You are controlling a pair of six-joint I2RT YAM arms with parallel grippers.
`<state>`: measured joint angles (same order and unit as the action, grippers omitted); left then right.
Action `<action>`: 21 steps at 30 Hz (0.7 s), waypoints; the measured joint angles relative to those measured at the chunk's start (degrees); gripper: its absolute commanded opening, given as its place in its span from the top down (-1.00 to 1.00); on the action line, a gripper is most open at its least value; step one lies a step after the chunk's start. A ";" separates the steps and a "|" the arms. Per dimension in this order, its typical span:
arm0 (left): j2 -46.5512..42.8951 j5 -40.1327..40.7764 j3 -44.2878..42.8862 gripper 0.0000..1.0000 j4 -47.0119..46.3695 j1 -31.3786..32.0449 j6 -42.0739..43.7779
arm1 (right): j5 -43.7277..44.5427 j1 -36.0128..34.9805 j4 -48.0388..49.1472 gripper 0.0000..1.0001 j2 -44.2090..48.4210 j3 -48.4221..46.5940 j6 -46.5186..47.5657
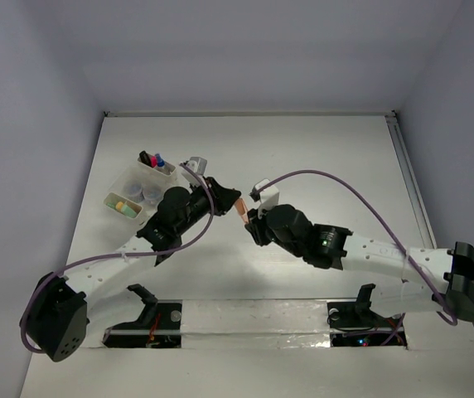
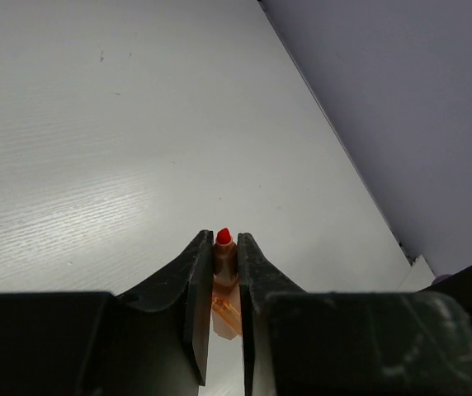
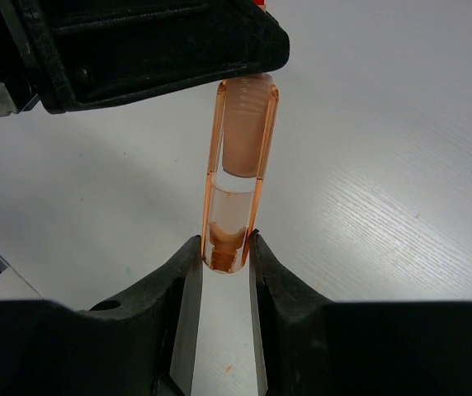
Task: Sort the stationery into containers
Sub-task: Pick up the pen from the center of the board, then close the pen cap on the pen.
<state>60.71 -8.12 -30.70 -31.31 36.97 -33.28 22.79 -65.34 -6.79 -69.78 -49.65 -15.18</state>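
Both end effectors pinched the same thing: a slim translucent orange plastic marker. Our left end effector had its dark jaws pressed in on one end of the marker, and the red tip poked out just beyond the fingertips in the left wrist view. Our right end effector clamped the opposite end, with the pads touching the barrel on both sides. From the right wrist camera we saw the barrel run straight away from those jaws and disappear under the black body of the left end effector.

From above, the marker bridged the short gap between the left end effector and the right end effector, near the middle of the white worktop. It was held clear of the surface there.

Left of the left arm, well apart from the marker, sat the cluster of small translucent white plastic rectangular bins. Its far bin held a pink-and-black marker and a blue-capped marker. Two small round clear jars stood in the middle part. The near bin held stubby green and orange pieces.

Purple cables looped over each arm.
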 measured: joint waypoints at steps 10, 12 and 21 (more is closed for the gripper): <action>-0.52 7.69 -2.03 0.48 3.56 6.45 9.38 | -5.99 1.60 -9.29 0.91 2.56 -2.58 -2.47; -1.31 9.70 -2.03 0.20 3.82 6.40 11.30 | -8.17 2.62 -13.35 0.94 2.58 -4.94 -2.73; -12.70 13.40 -0.07 -0.07 3.19 6.19 13.29 | -19.37 10.21 -24.55 0.99 1.53 -13.75 -2.69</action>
<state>48.01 5.28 -30.76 -28.12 43.16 -19.99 3.42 -55.13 -31.33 -68.25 -63.40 -17.87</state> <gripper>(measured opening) 0.535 0.315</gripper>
